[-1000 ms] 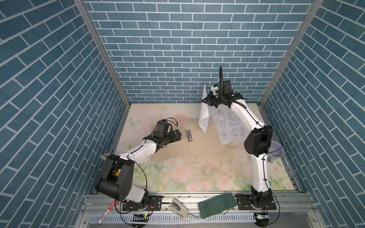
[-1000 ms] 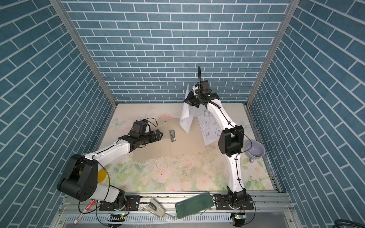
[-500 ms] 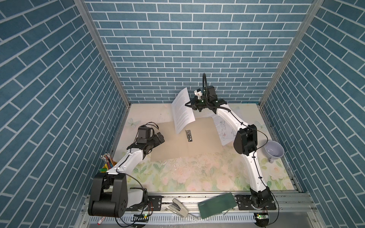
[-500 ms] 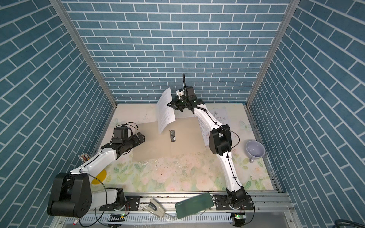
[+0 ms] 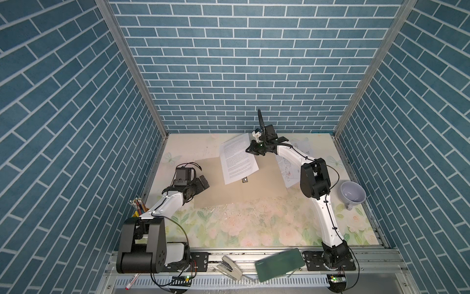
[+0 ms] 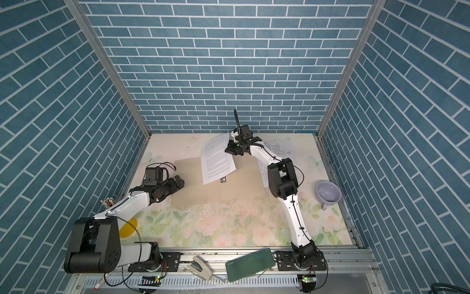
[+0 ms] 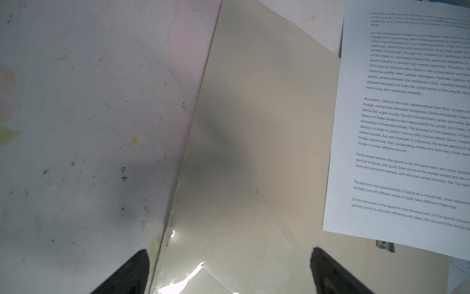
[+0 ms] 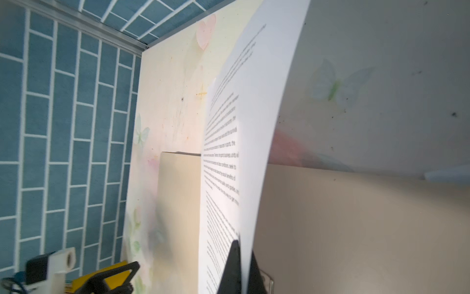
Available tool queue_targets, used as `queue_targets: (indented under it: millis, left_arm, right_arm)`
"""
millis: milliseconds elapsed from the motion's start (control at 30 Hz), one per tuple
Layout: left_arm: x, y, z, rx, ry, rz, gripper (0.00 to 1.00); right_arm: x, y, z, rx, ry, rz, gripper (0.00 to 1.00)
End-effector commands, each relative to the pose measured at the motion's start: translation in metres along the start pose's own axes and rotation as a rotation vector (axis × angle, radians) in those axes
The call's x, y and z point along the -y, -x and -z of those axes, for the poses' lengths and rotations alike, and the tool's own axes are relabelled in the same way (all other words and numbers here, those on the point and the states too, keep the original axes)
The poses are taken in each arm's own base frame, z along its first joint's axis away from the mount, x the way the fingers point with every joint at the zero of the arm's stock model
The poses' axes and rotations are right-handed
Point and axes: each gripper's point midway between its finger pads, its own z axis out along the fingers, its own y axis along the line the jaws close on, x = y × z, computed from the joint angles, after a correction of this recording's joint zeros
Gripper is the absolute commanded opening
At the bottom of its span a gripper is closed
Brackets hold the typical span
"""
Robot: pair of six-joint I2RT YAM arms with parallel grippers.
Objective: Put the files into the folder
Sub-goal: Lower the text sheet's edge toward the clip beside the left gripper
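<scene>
My right gripper (image 5: 250, 150) pinches the light, floppy printed sheet (image 5: 237, 160) at its 2 o'clock edge, drooping over the kraft folder (image 5: 229, 189), while my left gripper (image 5: 202, 183) gapes empty at the folder's 9 o'clock.

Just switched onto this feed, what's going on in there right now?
The right gripper is shut on one edge of a printed text sheet, holding it curled above the open folder, which lies flat on the table. The left gripper is open and empty, at the folder's left edge. A diagram sheet lies at the folder's right edge under the right arm, not yet filed.
</scene>
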Motion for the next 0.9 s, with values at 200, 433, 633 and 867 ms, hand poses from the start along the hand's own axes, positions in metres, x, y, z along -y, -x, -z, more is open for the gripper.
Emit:
queue_targets:
  millis: [200,433,633,867]
  left_arm:
    - [-0.012,-0.010,-0.006,-0.065,0.014,0.026,1.00]
    - [-0.018,-0.010,-0.008,-0.083,0.005,0.055,1.00]
    - [-0.015,-0.011,-0.015,-0.108,-0.027,0.074,1.00]
    - [-0.012,-0.008,-0.019,-0.106,-0.074,0.095,1.00]
  right_arm:
    - [-0.022,0.006,-0.012,0.126,-0.006,0.291,0.01]
    - [-0.047,0.022,-0.017,0.251,0.040,0.395,0.00]
    - [-0.057,0.024,-0.030,0.298,0.075,0.424,0.00]
    - [-0.088,0.022,-0.040,0.298,0.226,0.515,0.00]
